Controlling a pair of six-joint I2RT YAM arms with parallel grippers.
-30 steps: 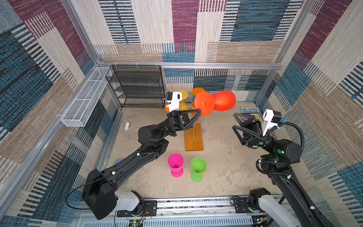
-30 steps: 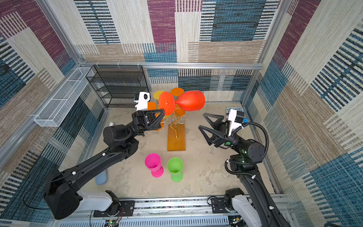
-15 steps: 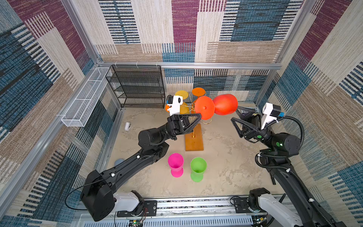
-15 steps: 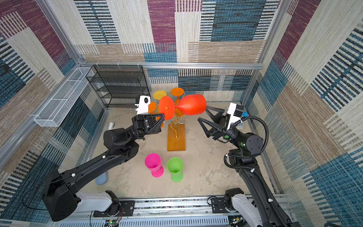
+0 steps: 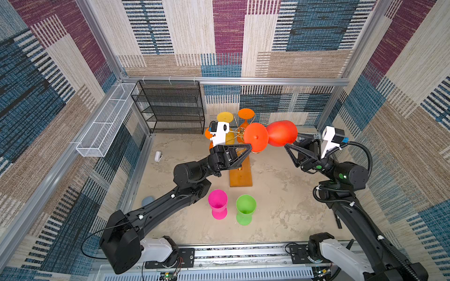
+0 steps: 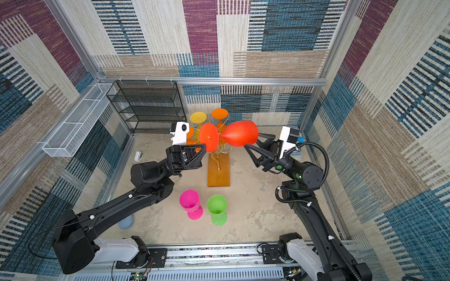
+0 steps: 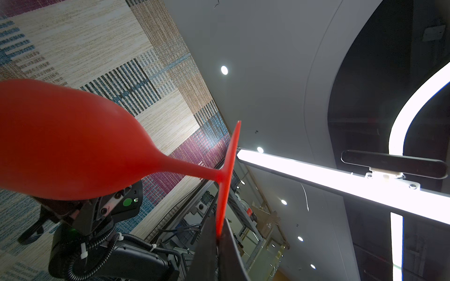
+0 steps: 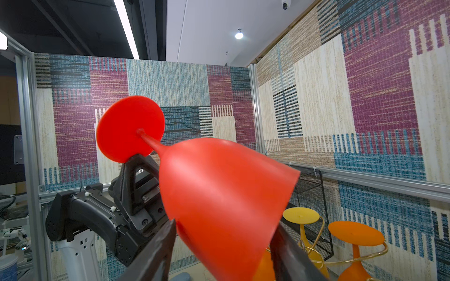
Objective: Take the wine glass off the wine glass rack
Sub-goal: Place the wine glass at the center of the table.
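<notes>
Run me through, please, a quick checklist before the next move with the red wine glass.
1. Left end effector pinches the red wine glass by its foot: ok.
2. No wire of the wine glass rack round the stem: ok.
3. Right end effector straddles the bowl: ok.
4. Its grip on the bowl closed: cannot tell.

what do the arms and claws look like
The left arm and right arm are black, with rounded joints and white base housings. The left claw and right claw are black triangular open frames, each with a white camera block. A ribbed black hose with white ties runs along the right arm, which shows green lights.
</notes>
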